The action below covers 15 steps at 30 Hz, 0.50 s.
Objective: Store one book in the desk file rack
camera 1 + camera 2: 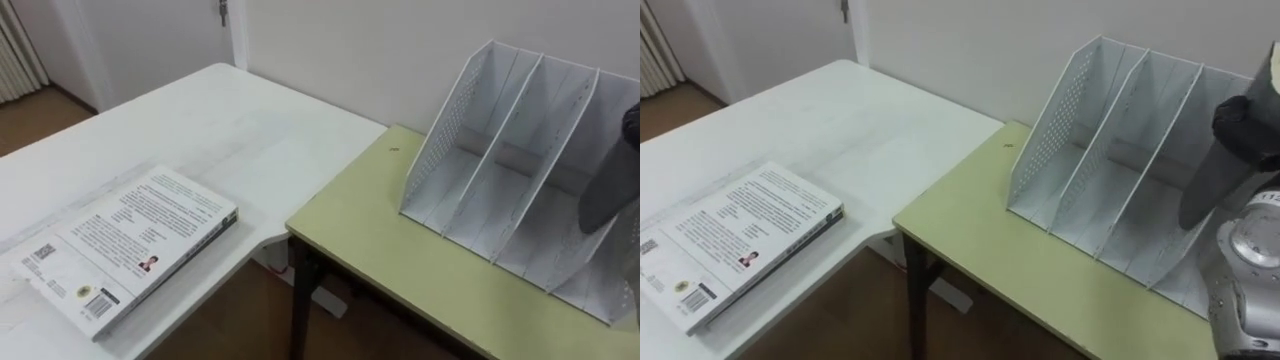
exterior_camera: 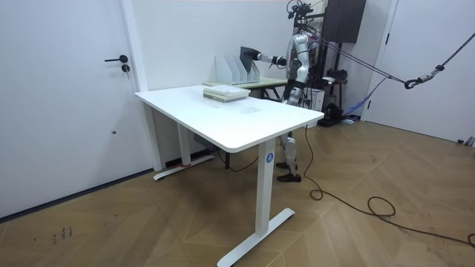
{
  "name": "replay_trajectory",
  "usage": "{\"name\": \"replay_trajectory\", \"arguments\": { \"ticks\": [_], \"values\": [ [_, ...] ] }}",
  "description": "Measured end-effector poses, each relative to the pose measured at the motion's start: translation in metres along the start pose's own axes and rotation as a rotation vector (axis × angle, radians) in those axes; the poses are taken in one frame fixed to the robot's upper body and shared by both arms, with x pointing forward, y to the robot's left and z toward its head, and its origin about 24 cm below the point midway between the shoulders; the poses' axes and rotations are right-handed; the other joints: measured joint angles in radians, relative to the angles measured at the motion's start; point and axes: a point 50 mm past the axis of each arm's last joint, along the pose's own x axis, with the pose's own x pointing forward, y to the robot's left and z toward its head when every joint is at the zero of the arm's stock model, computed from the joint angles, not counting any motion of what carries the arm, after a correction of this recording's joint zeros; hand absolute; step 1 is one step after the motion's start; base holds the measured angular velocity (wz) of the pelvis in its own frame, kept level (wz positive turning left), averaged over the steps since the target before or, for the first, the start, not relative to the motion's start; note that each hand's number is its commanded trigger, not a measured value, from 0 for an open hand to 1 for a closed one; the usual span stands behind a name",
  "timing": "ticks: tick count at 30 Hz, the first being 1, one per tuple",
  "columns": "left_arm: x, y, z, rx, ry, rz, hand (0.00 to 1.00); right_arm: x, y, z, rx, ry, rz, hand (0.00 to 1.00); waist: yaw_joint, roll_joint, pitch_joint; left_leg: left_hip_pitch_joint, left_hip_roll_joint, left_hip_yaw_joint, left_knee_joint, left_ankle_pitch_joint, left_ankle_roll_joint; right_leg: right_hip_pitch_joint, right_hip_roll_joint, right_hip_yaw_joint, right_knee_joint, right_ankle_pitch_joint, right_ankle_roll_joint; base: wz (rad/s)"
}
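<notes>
Well, my right hand seems clenched on the top of a dark book, held upright before the right slots of the file rack; which slot, I cannot tell. I judge the dark book stiff and light, and its smooth cover may slip. Another book lies on the white table.

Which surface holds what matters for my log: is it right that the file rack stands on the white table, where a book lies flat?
No. The left eye view shows the file rack standing on the green desk, not the white table. A book does lie flat on the white table.
</notes>
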Motion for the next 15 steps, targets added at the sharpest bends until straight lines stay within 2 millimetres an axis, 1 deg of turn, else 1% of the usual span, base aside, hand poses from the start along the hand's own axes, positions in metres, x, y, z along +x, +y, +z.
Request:
{"name": "replay_trajectory", "arguments": {
  "ticks": [4, 5, 6, 7, 9, 11, 15],
  "values": [
    [-0.001, 0.003, 0.001, -0.011, -0.004, 0.008, 0.00, 0.013, 0.001, 0.009, 0.006, 0.014, 0.002, 1.00, -0.001, -0.005, 0.0005, 0.000, 0.000, -0.004, -0.001, 0.001, 0.000, 0.000, 0.000, -0.002, -0.001, 0.000, 0.000, 0.00],
    [-0.002, 0.004, 0.001, -0.015, -0.005, 0.013, 0.00, 0.017, -0.001, 0.011, -0.001, 0.016, -0.004, 0.96, -0.001, -0.006, -0.0007, 0.000, 0.000, -0.007, -0.002, 0.001, 0.000, 0.000, 0.000, -0.004, -0.001, 0.000, 0.000, 0.05],
    [-0.002, 0.006, 0.002, -0.019, -0.006, 0.020, 0.00, 0.020, -0.002, 0.013, -0.004, 0.017, -0.010, 0.64, 0.000, -0.010, -0.0006, 0.000, 0.001, -0.009, -0.002, 0.001, 0.000, 0.001, -0.001, -0.008, -0.001, 0.000, 0.000, 0.05],
    [-0.003, 0.007, 0.002, -0.019, -0.008, 0.023, 0.00, 0.020, -0.003, 0.013, -0.004, 0.017, -0.011, 0.00, 0.000, -0.010, -0.0009, 0.000, 0.001, -0.011, -0.002, 0.001, 0.000, 0.002, -0.001, -0.011, -0.001, 0.000, 0.000, 0.06],
    [-0.004, 0.010, 0.004, -0.015, -0.009, 0.030, 0.00, 0.022, -0.005, 0.010, 0.005, 0.037, -0.012, 0.00, 0.000, -0.020, -0.0006, 0.000, 0.002, -0.013, -0.002, 0.001, 0.000, 0.004, -0.001, -0.014, -0.002, 0.000, 0.000, 0.04],
    [-0.004, 0.011, 0.005, -0.014, -0.007, 0.037, 0.00, 0.022, -0.006, 0.006, -0.005, 0.054, -0.011, 0.00, 0.000, -0.024, -0.0020, 0.001, 0.001, -0.013, -0.002, 0.001, 0.000, 0.011, -0.001, -0.015, -0.002, 0.000, 0.000, 0.00],
    [-0.005, 0.014, 0.006, -0.012, 0.003, 0.055, 0.00, 0.023, -0.008, -0.002, -0.025, 0.089, -0.007, 0.00, -0.001, -0.026, -0.0014, 0.002, 0.000, -0.013, 0.000, 0.001, 0.000, 0.014, -0.004, -0.020, -0.003, 0.001, 0.000, 0.00]
  ]
}}
